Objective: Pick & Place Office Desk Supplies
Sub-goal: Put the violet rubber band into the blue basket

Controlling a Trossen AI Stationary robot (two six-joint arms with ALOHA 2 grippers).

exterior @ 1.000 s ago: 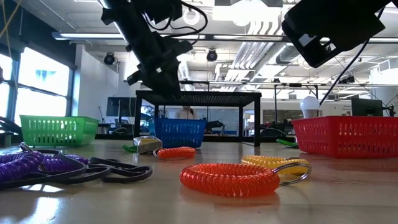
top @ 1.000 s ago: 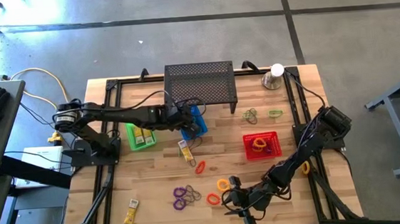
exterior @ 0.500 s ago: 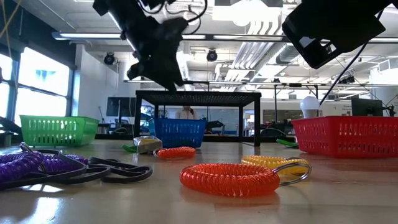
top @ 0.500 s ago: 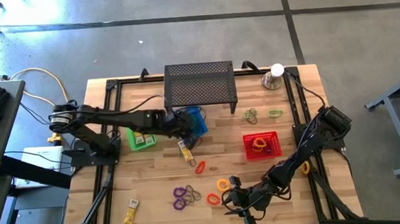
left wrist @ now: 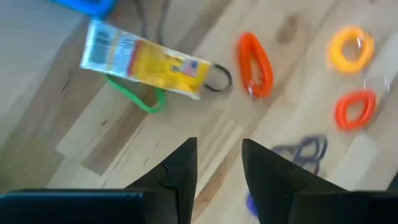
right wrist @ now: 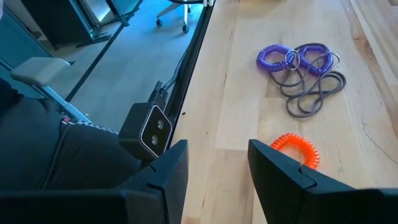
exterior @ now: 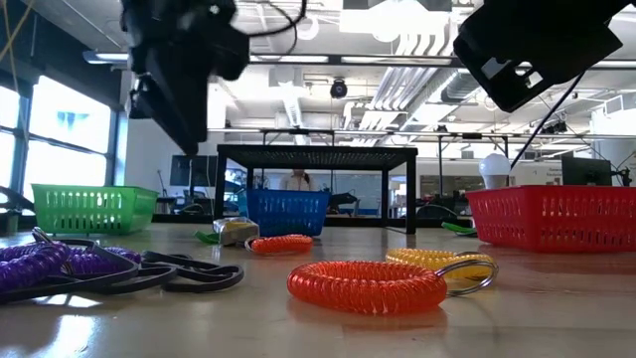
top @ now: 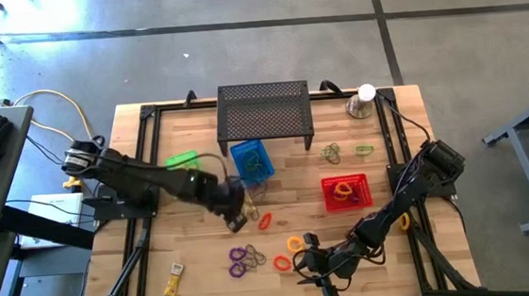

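My left gripper (left wrist: 214, 163), jaws narrowly parted and empty, hovers mid-frame in the high view, approaching to pick. Just beyond lies the yellow packet (left wrist: 144, 60); next I must descend onto it. My right gripper (right wrist: 214, 163), parted, waits lower right.

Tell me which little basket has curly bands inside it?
The red basket, right of the blue basket. Yellow and orange coils lie in it; the blue one holds cords.
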